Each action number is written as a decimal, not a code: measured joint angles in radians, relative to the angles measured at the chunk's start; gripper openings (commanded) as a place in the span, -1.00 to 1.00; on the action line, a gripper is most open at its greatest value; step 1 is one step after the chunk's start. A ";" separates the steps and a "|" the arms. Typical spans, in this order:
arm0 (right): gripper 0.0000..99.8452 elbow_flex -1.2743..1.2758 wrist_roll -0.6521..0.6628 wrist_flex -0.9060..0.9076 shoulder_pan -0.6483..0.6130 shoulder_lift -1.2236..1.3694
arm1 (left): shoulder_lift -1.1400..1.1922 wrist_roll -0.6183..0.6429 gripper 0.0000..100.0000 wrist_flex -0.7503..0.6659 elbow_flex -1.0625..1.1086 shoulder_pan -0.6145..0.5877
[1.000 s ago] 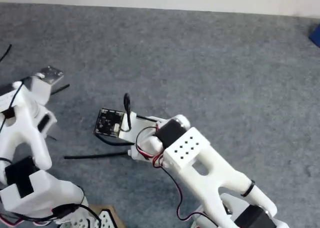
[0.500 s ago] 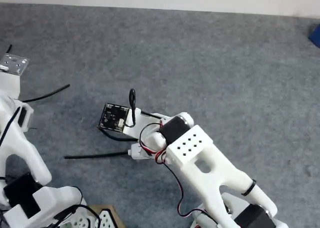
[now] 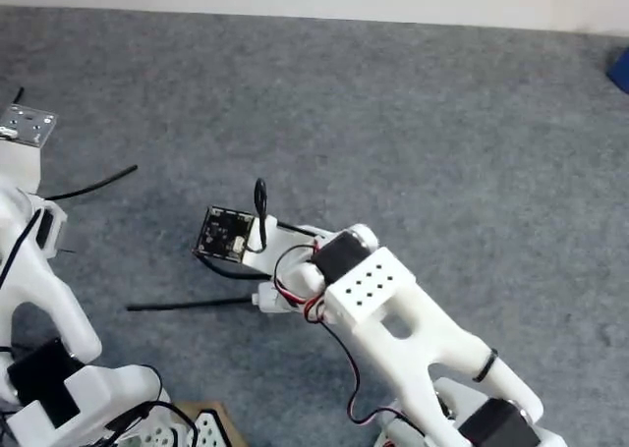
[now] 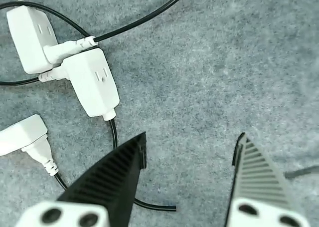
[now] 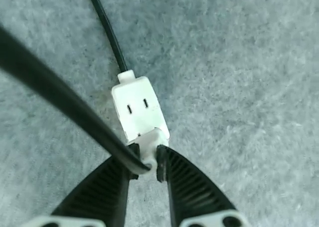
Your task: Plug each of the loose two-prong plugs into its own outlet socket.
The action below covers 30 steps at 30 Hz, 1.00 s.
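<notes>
Plug (image 5: 151, 138) clenched in the right gripper (image 5: 148, 163), its tip touching a white outlet socket (image 5: 138, 109) on the grey table (image 3: 442, 123). In the high view, the right arm (image 3: 393, 309) enters from 5 o'clock. The left arm (image 3: 39, 260) stands at 9 o'clock, its left gripper (image 4: 189, 157) released and spread above two touching sockets (image 4: 92, 82).

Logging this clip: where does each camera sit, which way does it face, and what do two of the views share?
High view: fixed overhead, facing down at the grey surface; left arm and right arm show.
Left wrist view: on the left arm's wrist, facing down past the open left gripper at a white socket.
Right wrist view: on the right arm's wrist, facing down past the right gripper, shut on a plug that meets a second socket.
Shared: high and right wrist views likely show one black cable.
</notes>
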 measured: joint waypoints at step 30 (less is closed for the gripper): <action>-0.77 0.193 -0.046 -0.167 0.107 0.052 | 0.000 0.000 -0.32 0.000 0.000 -0.009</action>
